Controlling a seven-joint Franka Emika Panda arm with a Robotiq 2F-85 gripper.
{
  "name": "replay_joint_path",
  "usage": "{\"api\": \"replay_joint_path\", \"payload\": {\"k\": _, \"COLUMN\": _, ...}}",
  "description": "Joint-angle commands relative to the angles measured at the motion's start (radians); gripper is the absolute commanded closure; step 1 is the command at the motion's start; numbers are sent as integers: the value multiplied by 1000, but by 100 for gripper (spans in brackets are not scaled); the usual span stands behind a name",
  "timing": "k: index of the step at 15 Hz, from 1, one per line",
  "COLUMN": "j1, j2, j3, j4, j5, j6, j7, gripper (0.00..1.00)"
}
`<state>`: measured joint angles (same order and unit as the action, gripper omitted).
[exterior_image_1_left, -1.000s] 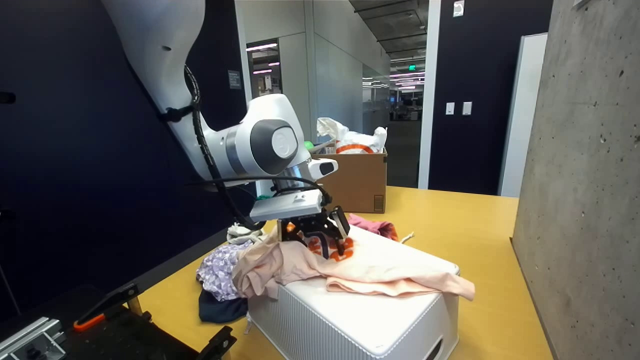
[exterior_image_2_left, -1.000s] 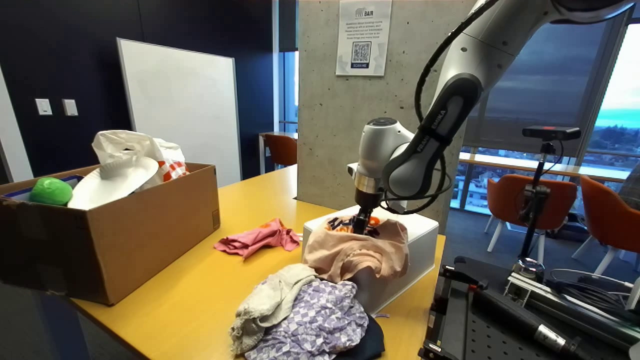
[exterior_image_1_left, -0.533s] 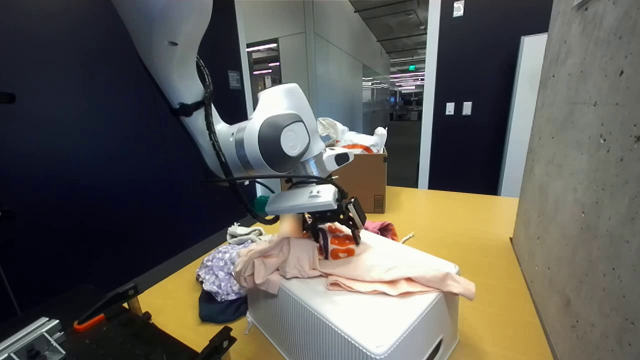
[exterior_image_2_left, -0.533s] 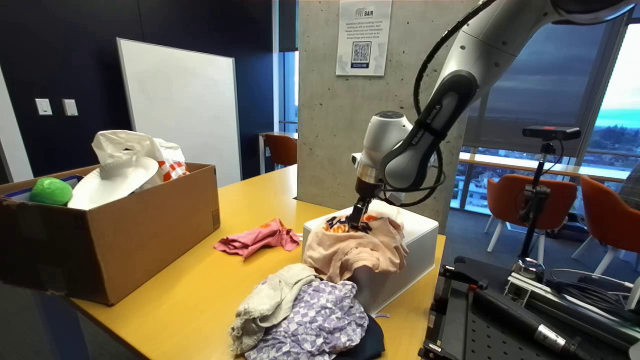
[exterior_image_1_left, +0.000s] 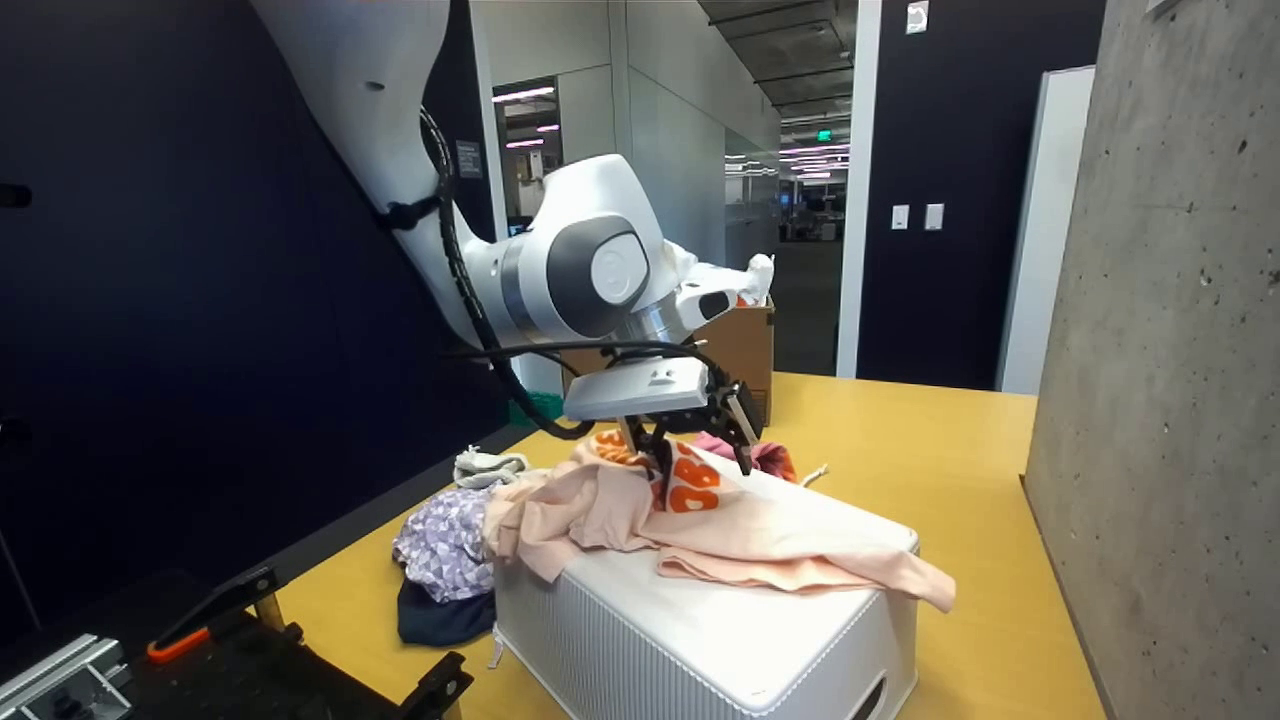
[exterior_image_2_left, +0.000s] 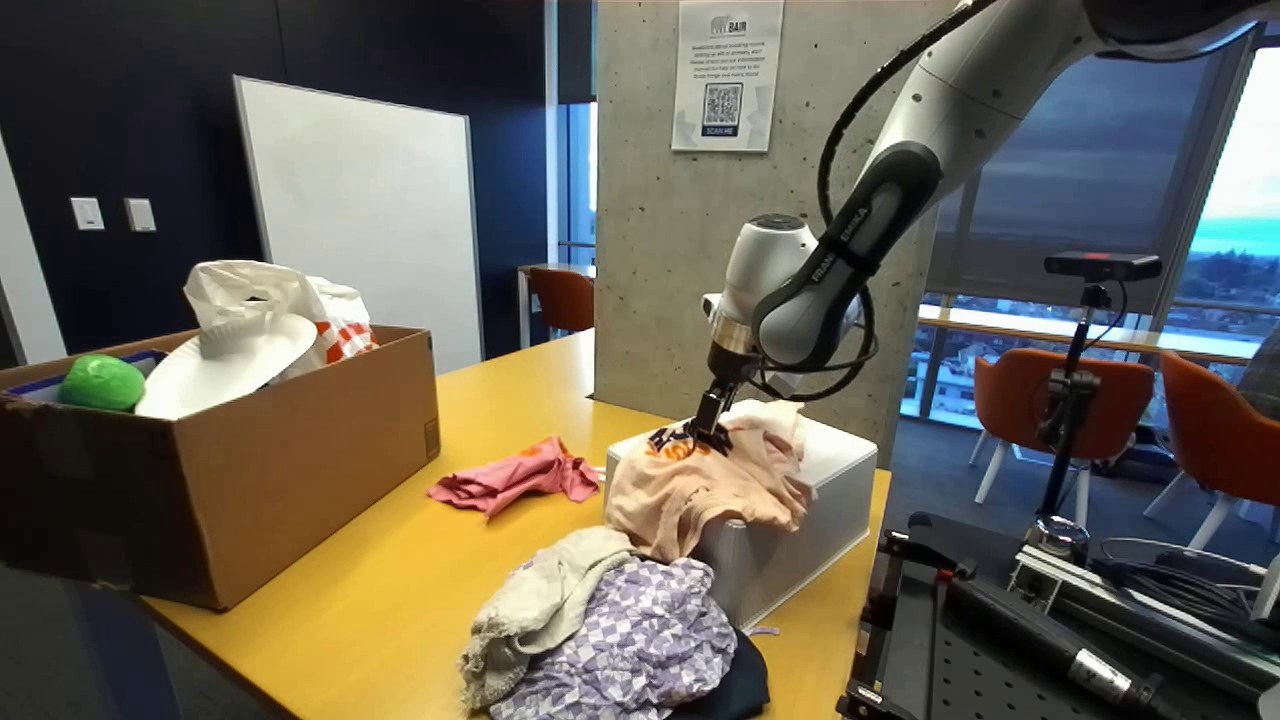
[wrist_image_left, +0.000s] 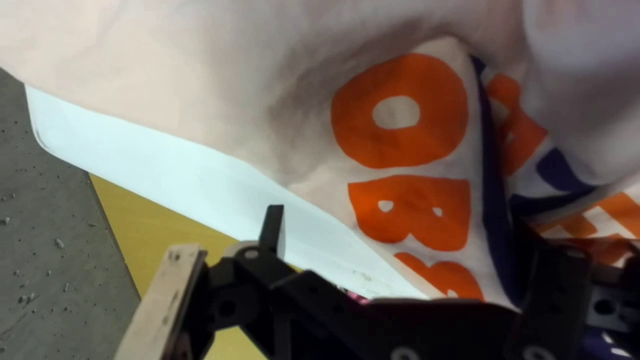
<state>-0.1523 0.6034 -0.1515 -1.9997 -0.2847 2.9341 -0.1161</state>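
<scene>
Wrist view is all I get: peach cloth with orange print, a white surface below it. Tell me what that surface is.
Observer: In an exterior view, it is the top of a white box with a ribbed side.
Operator: Tell me how the cloth's far end lies.
Observer: In an exterior view, one end of the peach cloth sticks out past the white box's edge.
Operator: Name something beside the box that I can't see.
Observer: A purple-and-white patterned cloth lies crumpled there, as both exterior views show.
</scene>
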Motion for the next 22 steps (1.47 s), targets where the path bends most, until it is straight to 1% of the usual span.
{"api": "replay_joint_path", "payload": {"k": 1, "j1": 7, "j2": 26, "j3": -13, "j4": 49, "j5": 21, "j6": -7, "j7": -17, "gripper": 0}}
{"api": "replay_joint_path", "payload": {"k": 3, "j1": 12, "j2": 55, "j3": -36, "j4": 86, "j5": 16, "j6": -15, "j7": -6, "gripper": 0}}
{"api": "replay_joint_path", "payload": {"k": 5, "j1": 8, "j2": 62, "j3": -48, "j4": 108, "j5": 16, "j6": -21, "j7": -8, "gripper": 0}}
{"api": "replay_joint_path", "payload": {"k": 8, "j1": 19, "j2": 70, "j3": -79, "j4": 133, "j5": 9, "j6": -20, "j7": 4, "gripper": 0}}
{"api": "replay_joint_path", "payload": {"k": 10, "j1": 19, "j2": 44, "j3": -68, "j4": 111, "j5": 11, "j6": -29, "j7": -6, "gripper": 0}}
{"api": "replay_joint_path", "payload": {"k": 14, "j1": 16, "j2": -83, "j3": -14, "j4": -26, "j5": 18, "j6": -46, "j7": -35, "gripper": 0}}
{"api": "replay_joint_path", "payload": {"k": 15, "j1": 3, "j2": -122, "j3": 16, "j4": -70, "j5": 26, "j6": -49, "j7": -55, "gripper": 0}}
{"api": "replay_joint_path", "payload": {"k": 17, "j1": 1, "j2": -201, "j3": 46, "j4": -164, "j5": 30, "j6": -27, "j7": -68, "gripper": 0}}
{"api": "replay_joint_path", "payload": {"k": 19, "j1": -13, "j2": -271, "j3": 88, "j4": -247, "j5": 51, "j6": -32, "j7": -90, "gripper": 0}}
{"api": "replay_joint_path", "payload": {"k": 20, "j1": -33, "j2": -287, "j3": 118, "j4": -278, "j5": 71, "j6": -23, "j7": -121, "gripper": 0}}
{"api": "replay_joint_path", "payload": {"k": 21, "j1": -66, "j2": -301, "j3": 163, "j4": -304, "j5": 116, "j6": -26, "j7": -168, "gripper": 0}}
{"api": "replay_joint_path", "payload": {"k": 22, "j1": -141, "j2": -307, "j3": 252, "j4": -338, "j5": 197, "j6": -5, "j7": -279, "gripper": 0}}
